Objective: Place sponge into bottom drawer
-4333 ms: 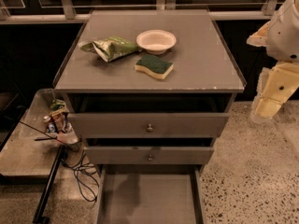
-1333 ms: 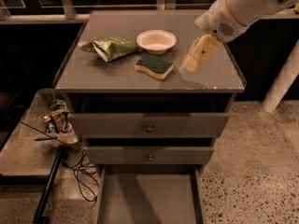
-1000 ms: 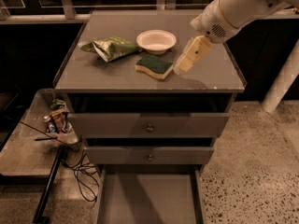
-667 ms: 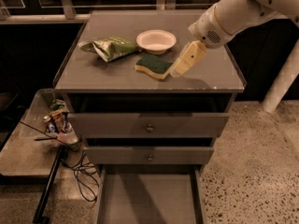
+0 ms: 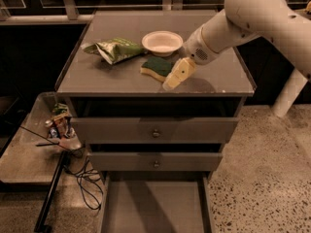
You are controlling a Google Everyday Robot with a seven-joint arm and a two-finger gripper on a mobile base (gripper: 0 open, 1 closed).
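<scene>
The sponge (image 5: pixel 156 68), dark green on top with pale yellow foam below, lies on the grey cabinet top (image 5: pixel 97 76) in front of the white bowl. My gripper (image 5: pixel 174 77) hangs from the white arm coming in from the upper right. It is right beside the sponge's right end, just above the cabinet top. The bottom drawer (image 5: pixel 154 209) is pulled out at floor level, its flat grey floor bare.
A white bowl (image 5: pixel 162 41) and a green foil snack bag (image 5: pixel 114 49) sit on the cabinet top behind and left of the sponge. Two shut drawer fronts with round knobs (image 5: pixel 155 133) face me. A low side table (image 5: pixel 29 149) with small items and cables stands at the left.
The arm has swung in from the right and lowered across the cabinet top. The gripper has moved left and down to the sponge's right end. The sponge has not moved.
</scene>
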